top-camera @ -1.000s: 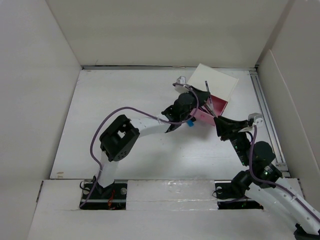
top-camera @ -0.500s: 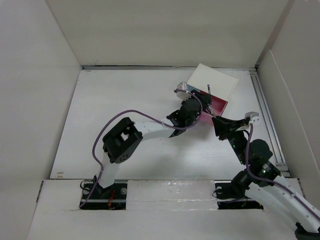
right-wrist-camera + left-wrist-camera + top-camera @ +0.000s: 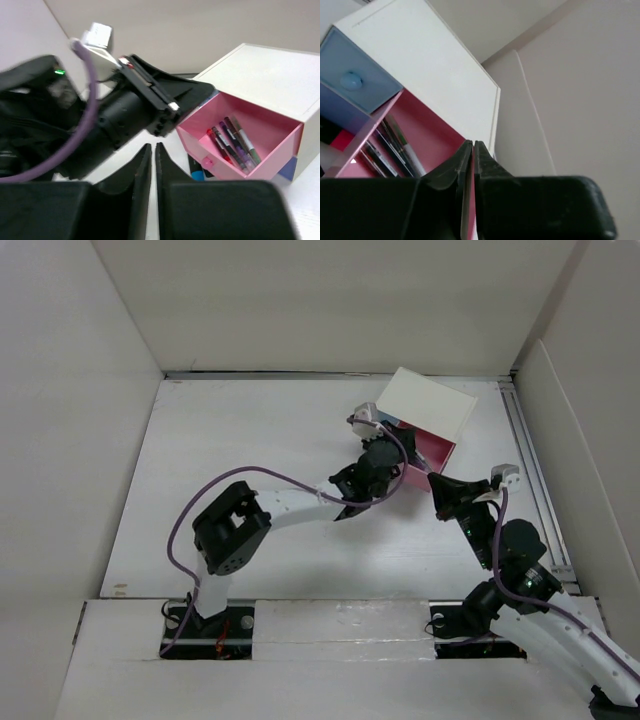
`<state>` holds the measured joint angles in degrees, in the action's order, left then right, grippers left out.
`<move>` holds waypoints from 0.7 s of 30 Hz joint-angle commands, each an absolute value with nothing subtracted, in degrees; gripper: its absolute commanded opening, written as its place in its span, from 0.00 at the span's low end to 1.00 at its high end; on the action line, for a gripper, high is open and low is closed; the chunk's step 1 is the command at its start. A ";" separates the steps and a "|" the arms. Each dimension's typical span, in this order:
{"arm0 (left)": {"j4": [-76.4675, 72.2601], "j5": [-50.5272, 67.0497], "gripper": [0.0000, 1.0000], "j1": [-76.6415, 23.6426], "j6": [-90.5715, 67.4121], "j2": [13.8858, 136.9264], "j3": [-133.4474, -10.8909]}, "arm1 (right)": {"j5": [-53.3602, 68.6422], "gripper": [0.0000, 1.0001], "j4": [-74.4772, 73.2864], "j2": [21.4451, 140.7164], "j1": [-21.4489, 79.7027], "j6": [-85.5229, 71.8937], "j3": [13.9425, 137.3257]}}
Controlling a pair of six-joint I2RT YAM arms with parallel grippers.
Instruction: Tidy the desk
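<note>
White tabletop (image 3: 230, 460) spreads under both arms; far right on it sits a white drawer box (image 3: 430, 405) w/ pink drawer (image 3: 240, 160) pulled out, pens (image 3: 232, 140) inside. L hand (image 3: 472, 146), fingers nearly closed, is at the drawer's rim; R hand (image 3: 152, 147), nearly pinched, empty, hangs back. Blue-capped marker (image 3: 194, 171) lies at drawer's front, ahead of R hand, pointing drawerwards; L looks nearer.

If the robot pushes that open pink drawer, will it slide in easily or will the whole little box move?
The drawer looks thin and light, so it probably slides in easily. The box looks small and light too, so a hard push might shift it across the desk. The pens lie loose inside and would likely roll.
</note>
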<state>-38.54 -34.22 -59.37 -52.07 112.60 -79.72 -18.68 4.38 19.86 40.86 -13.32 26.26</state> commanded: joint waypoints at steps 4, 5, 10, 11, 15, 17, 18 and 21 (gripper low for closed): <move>-40.80 -35.44 0.00 -60.73 -37.80 96.52 -70.61 | -19.86 0.00 5.80 19.95 40.69 -13.80 26.54; -40.78 -34.55 0.00 -60.73 -37.79 96.50 -70.58 | -19.86 0.00 5.80 20.39 40.69 -13.80 26.54; -32.90 -29.45 0.00 -61.26 -39.02 95.36 -64.95 | -20.04 0.00 5.80 22.23 40.69 -13.80 26.98; -32.35 -28.57 0.00 -61.87 -38.41 95.62 -64.60 | -20.13 0.00 5.80 22.76 40.69 -13.80 26.98; -27.43 -27.60 0.00 -63.11 -38.50 99.74 -65.91 | -21.00 0.00 5.80 23.64 40.69 -13.71 27.07; -26.11 -26.46 0.00 -63.11 -39.11 101.16 -67.14 | -21.53 0.00 5.80 23.99 40.69 -13.62 27.33; -25.93 -26.28 0.00 -63.11 -39.20 102.38 -67.41 | -22.14 0.00 5.54 24.60 40.69 -13.45 27.42; -25.84 -25.66 0.00 -63.11 -38.15 105.10 -69.42 | -22.50 0.00 3.61 25.92 40.69 -13.62 29.61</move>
